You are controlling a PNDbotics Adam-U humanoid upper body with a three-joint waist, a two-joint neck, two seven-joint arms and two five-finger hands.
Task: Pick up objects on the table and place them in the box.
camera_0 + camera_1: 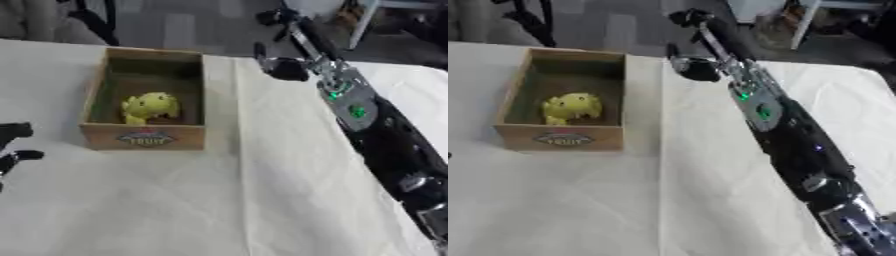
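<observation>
Left eye view shows us one cardboard box [145, 136] standing open on the white tablecloth [262, 200], and inside it, toward its near wall, lies one yellow soft-looking object [150, 106]; we cannot make out its long axis, as it reads as a rounded lump. We count no other loose object on the cloth, so we judge the task to be near its end or waiting for more things. Our right hand [691, 66] hangs at the end of an outstretched arm, beyond the box's far right corner and well apart from it, over the cloth's far edge; it looks dark, and its fingers are spread apart and hold nothing. From that hand the yellow object lies toward our left and nearer to us, down inside the box. Our left hand [16, 145] shows only as dark fingertips just off the box's near left corner, relaxed and apart, grasping nothing. Of the two, the left hand is nearer the box
</observation>
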